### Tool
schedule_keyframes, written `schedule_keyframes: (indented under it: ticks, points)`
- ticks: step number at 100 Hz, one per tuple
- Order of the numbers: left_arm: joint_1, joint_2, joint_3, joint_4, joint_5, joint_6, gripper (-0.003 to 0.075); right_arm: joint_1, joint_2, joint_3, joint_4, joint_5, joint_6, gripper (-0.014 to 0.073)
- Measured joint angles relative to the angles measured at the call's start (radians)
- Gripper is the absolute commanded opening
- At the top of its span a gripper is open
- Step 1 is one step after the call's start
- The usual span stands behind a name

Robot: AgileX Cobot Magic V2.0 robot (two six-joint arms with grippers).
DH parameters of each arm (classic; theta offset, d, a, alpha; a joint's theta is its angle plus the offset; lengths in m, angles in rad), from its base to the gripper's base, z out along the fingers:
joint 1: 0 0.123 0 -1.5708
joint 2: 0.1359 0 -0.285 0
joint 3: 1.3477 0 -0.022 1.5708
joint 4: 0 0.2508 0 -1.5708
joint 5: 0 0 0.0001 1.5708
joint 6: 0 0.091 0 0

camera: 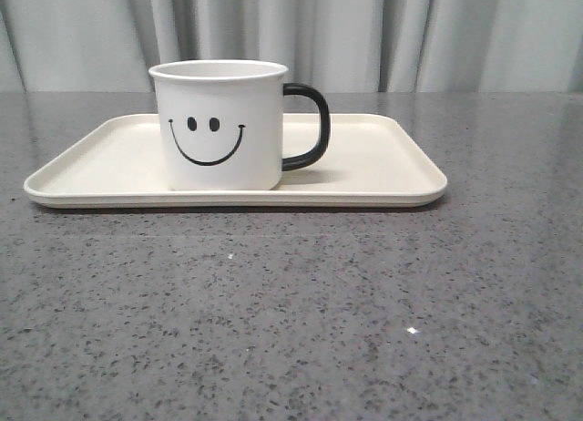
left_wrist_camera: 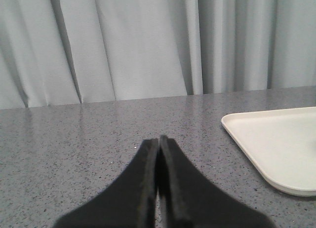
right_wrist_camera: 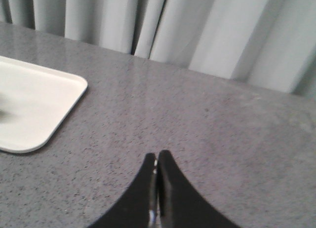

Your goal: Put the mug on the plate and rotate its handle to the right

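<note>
The mug (camera: 219, 125) stands upright on the plate (camera: 383, 179), handle (camera: 308, 127) pointing right, both grippers' fingers (left_wrist_camera: 159, 154) (right_wrist_camera: 157, 164) pressed together, empty and clear over bare tabletop (camera: 291, 312), so only a stray arm sweep could knock it.

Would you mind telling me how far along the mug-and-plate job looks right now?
It looks finished: the mug stands upright on the plate, its handle pointing right. Nothing is in hand; the left gripper and right gripper are shut, empty, off the plate. Nothing appears left.
</note>
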Motion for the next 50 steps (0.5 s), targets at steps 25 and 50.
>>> schedule_keyframes:
  ticks: [25, 50]
  points:
    - [0.0, 0.0, 0.0, 0.0, 0.0, 0.0, -0.002, 0.004, -0.11, 0.345, 0.152, -0.301, 0.0, -0.0117]
    - [0.0, 0.0, 0.0, 0.0, 0.0, 0.0, -0.002, 0.004, -0.163, 0.523, 0.196, -0.456, 0.0, -0.0117]
